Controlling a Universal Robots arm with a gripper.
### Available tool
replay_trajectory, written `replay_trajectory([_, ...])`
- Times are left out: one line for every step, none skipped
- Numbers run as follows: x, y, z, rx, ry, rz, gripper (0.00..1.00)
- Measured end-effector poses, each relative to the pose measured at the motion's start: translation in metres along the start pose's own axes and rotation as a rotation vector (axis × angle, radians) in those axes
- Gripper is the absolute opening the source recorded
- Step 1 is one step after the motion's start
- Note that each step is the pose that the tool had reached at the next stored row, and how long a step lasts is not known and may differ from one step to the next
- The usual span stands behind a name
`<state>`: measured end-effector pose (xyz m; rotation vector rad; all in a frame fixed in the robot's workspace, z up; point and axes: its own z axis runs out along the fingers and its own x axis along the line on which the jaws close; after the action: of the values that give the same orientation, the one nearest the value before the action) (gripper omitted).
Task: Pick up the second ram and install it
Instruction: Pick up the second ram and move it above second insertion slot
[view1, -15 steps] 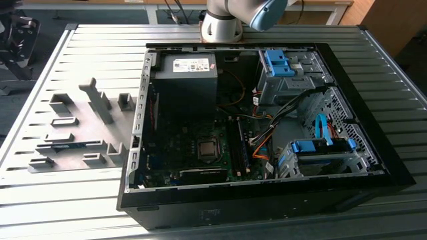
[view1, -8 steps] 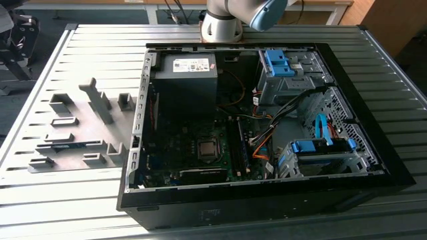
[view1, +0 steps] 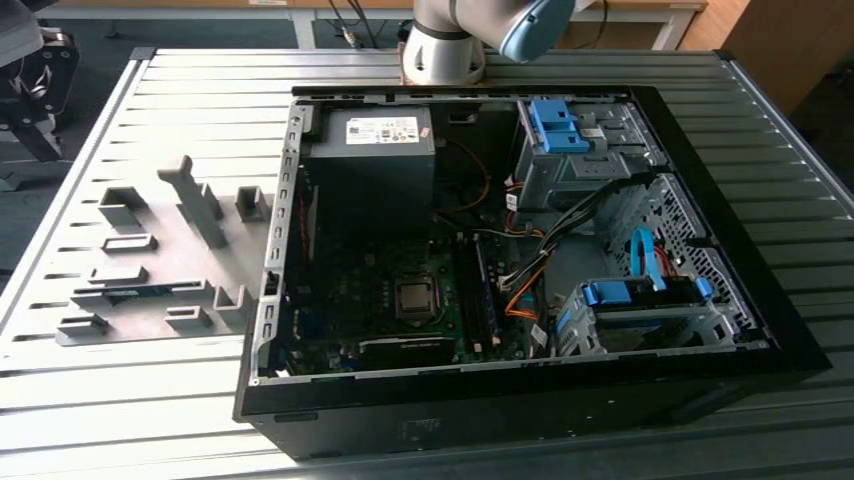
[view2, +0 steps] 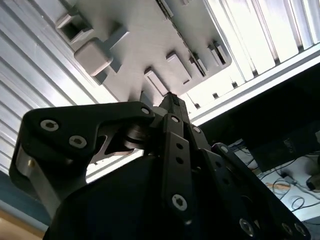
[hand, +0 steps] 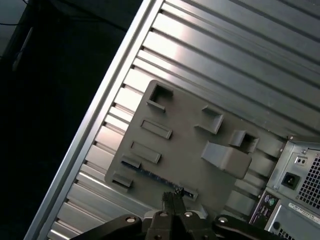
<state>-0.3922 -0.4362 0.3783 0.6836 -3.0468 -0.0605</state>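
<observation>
The second ram (view1: 144, 291) is a thin blue-green strip standing on edge between grey blocks on the grey fixture plate (view1: 163, 258), at the exterior view's left. In the first wrist view it shows as a dark strip (hand: 150, 173) near the plate's (hand: 185, 145) edge. My gripper (hand: 172, 195) hovers high above the plate, well away from the ram, with its two fingers pressed together and nothing between them. In the second wrist view the shut gripper (view2: 171, 98) points at the plate (view2: 135, 35).
An open black computer case (view1: 747, 300) lies on the slatted metal table (view1: 147, 400) beside the plate, with the motherboard (view1: 400, 320), power supply (view1: 374, 150) and blue drive cages inside. Upright grey blocks (view1: 194, 195) rise from the plate. The arm's base (view1: 447, 45) stands behind the case.
</observation>
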Motion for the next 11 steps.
replay_trajectory([0.0,0.0,0.0001,0.0002,0.0006,-0.015,0.11])
replay_trajectory([0.0,0.0,0.0001,0.0003,0.0012,-0.03,0.11])
replay_trajectory([0.0,0.0,0.0001,0.0005,0.002,-0.046,0.11])
replay_trajectory([0.0,0.0,0.0001,0.0006,0.0027,-0.061,0.11])
replay_trajectory([0.0,0.0,0.0002,0.0008,0.0032,-0.078,0.11])
replay_trajectory([0.0,-0.0001,0.0004,0.0009,0.0039,-0.095,0.11])
replay_trajectory([0.0,-0.0001,0.0006,0.0011,0.0046,-0.113,0.11])
replay_trajectory([0.0,-0.0001,0.0007,0.0013,0.0054,-0.131,0.11])
replay_trajectory([0.0,-0.0001,0.0008,0.0015,0.0062,-0.149,0.11])
replay_trajectory([0.0,-0.0001,0.001,0.0016,0.007,-0.167,0.11])
replay_trajectory([0.0,-0.0001,0.0012,0.0018,0.0078,-0.186,0.11])
